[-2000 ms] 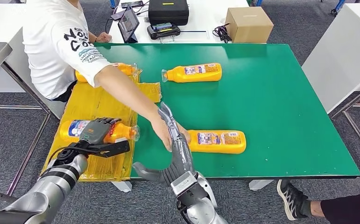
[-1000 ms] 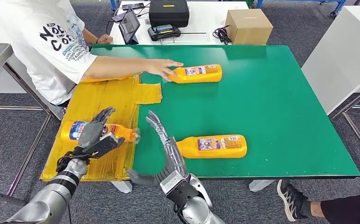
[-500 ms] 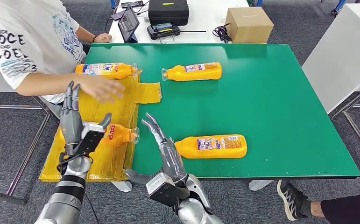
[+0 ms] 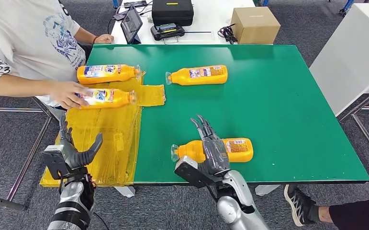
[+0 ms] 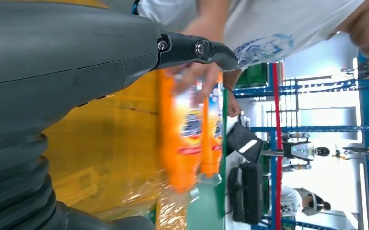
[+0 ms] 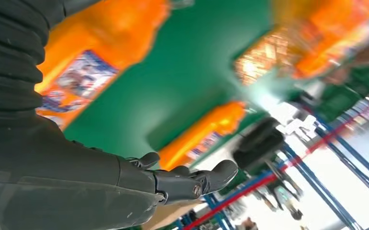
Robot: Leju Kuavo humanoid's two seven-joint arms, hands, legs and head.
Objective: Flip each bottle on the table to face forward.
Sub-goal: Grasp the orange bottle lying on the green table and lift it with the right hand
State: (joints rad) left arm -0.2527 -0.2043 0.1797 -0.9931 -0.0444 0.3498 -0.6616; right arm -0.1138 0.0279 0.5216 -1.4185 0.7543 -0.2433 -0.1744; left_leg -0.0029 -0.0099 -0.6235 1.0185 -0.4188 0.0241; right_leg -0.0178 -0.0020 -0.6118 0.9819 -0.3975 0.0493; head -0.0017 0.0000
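Observation:
Several orange bottles lie on their sides. One bottle (image 4: 108,73) with a blue label lies at the back of the yellow mat (image 4: 101,143). Just in front of it a person's hand (image 4: 67,93) holds a second blue-label bottle (image 4: 110,97), also seen in the left wrist view (image 5: 184,139). A third bottle (image 4: 199,75) lies on the green table (image 4: 278,96). The fourth bottle (image 4: 235,149) lies near the front edge, cap to the left. My right hand (image 4: 211,146) is spread over its middle, fingers straight, not gripping. My left hand (image 4: 70,152) stands open at the mat's front left edge, holding nothing.
A person in a white shirt (image 4: 24,38) leans in at the table's left side. Behind the green table a white table carries a cardboard box (image 4: 255,24), a black case (image 4: 173,12) and a tablet (image 4: 132,24). A shoe (image 4: 297,203) shows at the front right.
The person has carried the bottle from the mat's front to its back, beside the other one. My left hand has pulled back to the front left. My right hand has swung right over the near bottle.

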